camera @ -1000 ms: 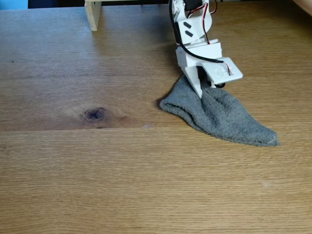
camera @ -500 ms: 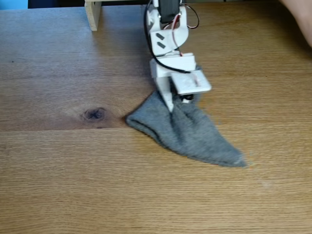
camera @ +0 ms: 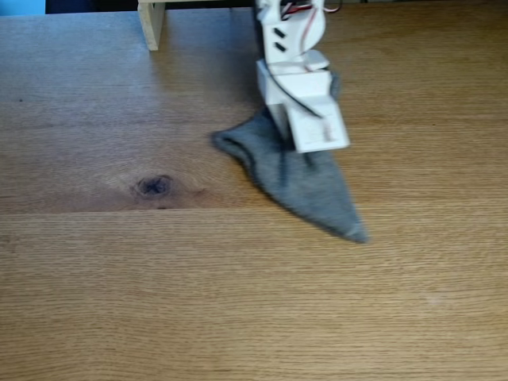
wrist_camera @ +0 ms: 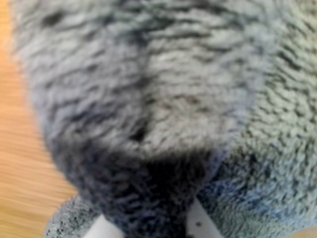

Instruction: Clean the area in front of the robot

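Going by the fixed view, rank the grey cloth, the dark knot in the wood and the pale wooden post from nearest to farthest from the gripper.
1. Grey cloth: bunched right at the gripper, trailing toward lower right.
2. Pale wooden post: at the top edge, to the gripper's upper left.
3. Dark knot: on the tabletop, left and slightly lower.
The post and knot are nearly equally far; that order is not firm.
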{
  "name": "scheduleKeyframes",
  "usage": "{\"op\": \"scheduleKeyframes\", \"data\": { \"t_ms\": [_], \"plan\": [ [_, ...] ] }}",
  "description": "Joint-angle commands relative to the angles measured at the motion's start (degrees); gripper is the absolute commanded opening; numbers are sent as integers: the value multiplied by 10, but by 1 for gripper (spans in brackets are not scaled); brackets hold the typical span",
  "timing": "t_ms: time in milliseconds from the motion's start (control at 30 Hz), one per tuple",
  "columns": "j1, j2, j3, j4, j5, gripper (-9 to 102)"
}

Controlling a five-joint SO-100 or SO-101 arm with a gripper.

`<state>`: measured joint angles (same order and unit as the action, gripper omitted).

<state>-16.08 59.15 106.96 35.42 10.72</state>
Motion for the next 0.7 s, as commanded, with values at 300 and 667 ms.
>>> {"op": "scheduleKeyframes", "data": {
  "t_ms": [300,667],
  "plan": [
    [-14,-158,-32,-423,-128,0],
    [124,-339,-329,-249,-182,0]
  ]
}}
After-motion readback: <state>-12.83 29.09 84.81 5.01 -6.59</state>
